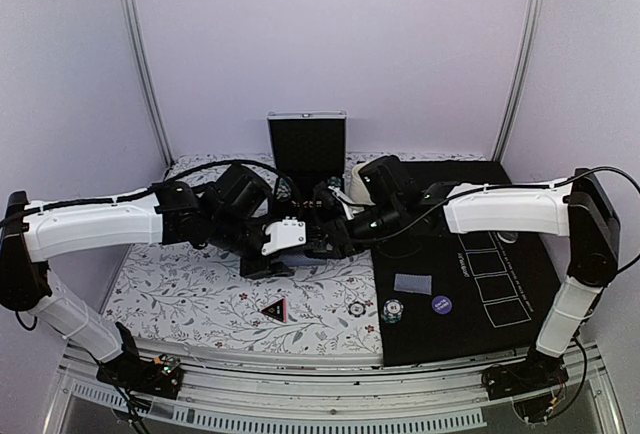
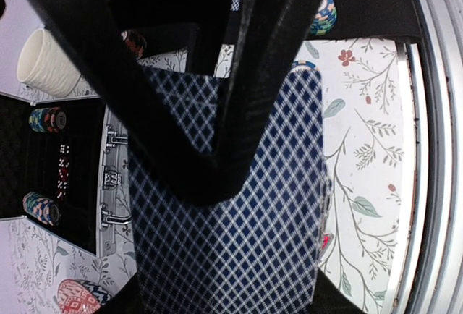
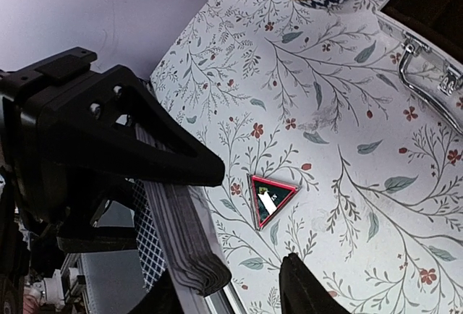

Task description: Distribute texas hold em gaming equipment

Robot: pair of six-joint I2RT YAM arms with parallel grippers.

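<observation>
You are at the dealing step, as I read it. Your left pincer (image 1: pixel 272 246) is clamped on the deck of playing cards with dark blue-and-white lattice backs (image 2: pixel 275 205) and holds it in the air above the floral-covered counter (image 1: pixel 190 294), in front of the open black case (image 1: pixel 307 139).

Your right pincer (image 1: pixel 318 239) has met it nose to nose. Its jaws stand part open around the deck's free end. The one finger (image 3: pixel 304 292) that shows clearly is apart from the cards, so it has hold of nothing that I can see.

One grey card (image 1: pixel 412 283) lies face down on the black mat with white outlined boxes (image 1: pixel 450 339), near two striped poker chips (image 1: pixel 391 310) and a dark blue disc (image 1: pixel 441 304). The black red-edged triangle marker (image 3: pixel 271 202) sits on the floral cloth.

Next, pinch a single card, not several. Draw it off along the deck while the left grip holds firm, then carry it to the mat.
</observation>
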